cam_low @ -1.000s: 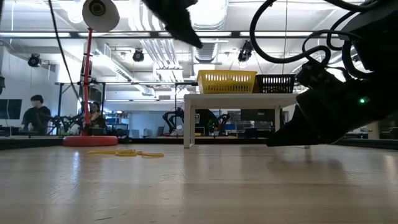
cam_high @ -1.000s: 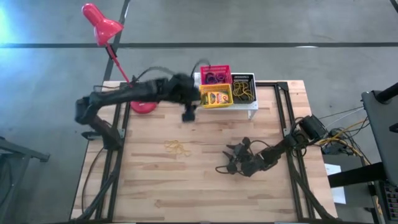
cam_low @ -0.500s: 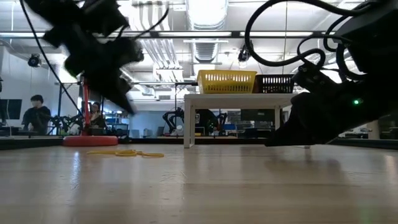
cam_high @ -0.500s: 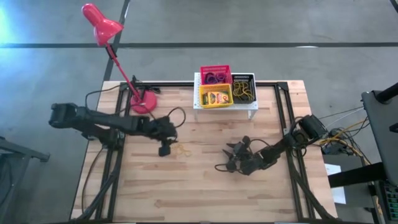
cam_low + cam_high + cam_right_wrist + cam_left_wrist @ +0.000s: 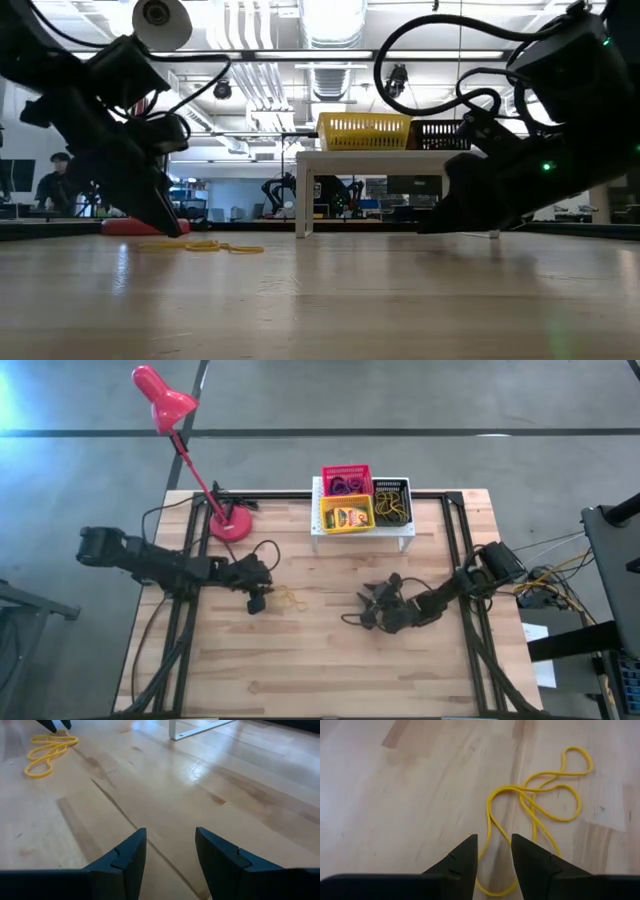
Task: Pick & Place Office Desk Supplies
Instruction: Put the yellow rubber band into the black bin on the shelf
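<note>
Left gripper (image 5: 494,851) jaws, parted, straddle the yellow elastic loops (image 5: 540,805).

The high view looks straight down on the whole wooden table (image 5: 330,650). The low view sits at tabletop level, facing across into the room. Each wrist view looks forward, close to the wood. All four share the yellow elastic loops (image 5: 288,598) (image 5: 205,246) (image 5: 540,810) (image 5: 47,747).
</note>
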`<state>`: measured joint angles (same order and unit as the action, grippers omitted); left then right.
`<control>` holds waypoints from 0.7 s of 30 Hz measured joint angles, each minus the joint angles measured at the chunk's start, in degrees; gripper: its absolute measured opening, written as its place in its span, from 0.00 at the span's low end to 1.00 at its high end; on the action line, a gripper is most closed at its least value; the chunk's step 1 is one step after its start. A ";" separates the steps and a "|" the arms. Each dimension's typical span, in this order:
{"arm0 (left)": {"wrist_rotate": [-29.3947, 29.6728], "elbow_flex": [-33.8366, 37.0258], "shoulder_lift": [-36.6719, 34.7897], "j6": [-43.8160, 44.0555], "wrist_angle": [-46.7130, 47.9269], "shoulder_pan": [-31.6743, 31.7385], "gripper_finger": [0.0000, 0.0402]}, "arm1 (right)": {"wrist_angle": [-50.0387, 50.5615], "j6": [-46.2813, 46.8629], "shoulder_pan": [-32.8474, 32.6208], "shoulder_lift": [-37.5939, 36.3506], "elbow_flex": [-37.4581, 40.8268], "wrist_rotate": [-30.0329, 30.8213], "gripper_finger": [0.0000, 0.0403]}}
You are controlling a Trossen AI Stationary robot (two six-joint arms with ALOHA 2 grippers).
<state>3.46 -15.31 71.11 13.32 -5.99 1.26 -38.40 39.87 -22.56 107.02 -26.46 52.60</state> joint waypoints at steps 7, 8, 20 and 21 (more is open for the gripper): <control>2.05 4.52 0.00 -3.92 -11.05 -0.11 0.30 | 0.03 -0.01 0.72 0.00 0.00 -0.09 0.41; 2.56 5.09 0.00 -3.94 -12.17 -0.09 0.30 | 0.00 -0.02 0.74 0.00 0.00 -0.11 0.41; 3.01 7.63 1.68 -3.89 -20.27 -0.11 0.30 | 0.03 -0.02 0.89 0.00 0.00 -0.13 0.41; 3.00 7.63 2.63 -3.87 -20.90 -0.11 0.30 | 0.03 -0.02 0.89 0.00 0.00 -0.13 0.41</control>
<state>6.46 -7.68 73.74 9.45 -26.89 1.15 -38.37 39.86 -21.67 107.02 -26.46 52.47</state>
